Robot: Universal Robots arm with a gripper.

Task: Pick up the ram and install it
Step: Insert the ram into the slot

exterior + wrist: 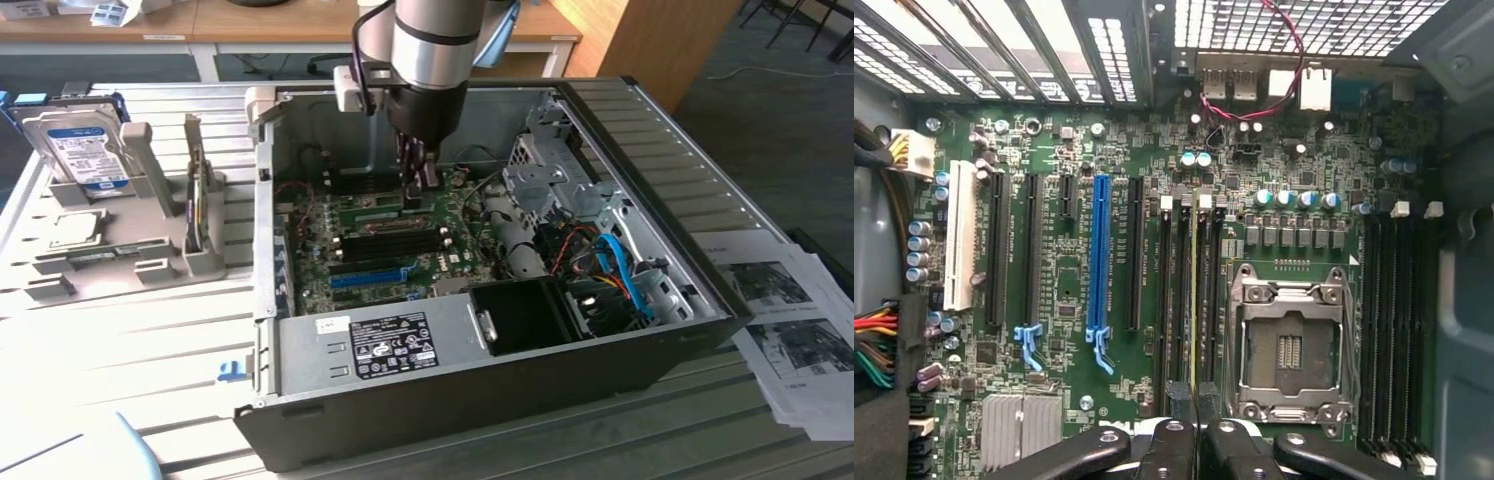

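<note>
Two rams [1194, 300]; one hard drive [83, 150]; one computer case [441, 425].

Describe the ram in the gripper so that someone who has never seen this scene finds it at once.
Inside the open computer case, on the green motherboard, find the black memory slots between the empty CPU socket and the long blue slot. The ram is the thin pale-green strip seen edge-on among them, held in the shut jaws of the gripper; the neighbouring slots are bare and black.
</note>
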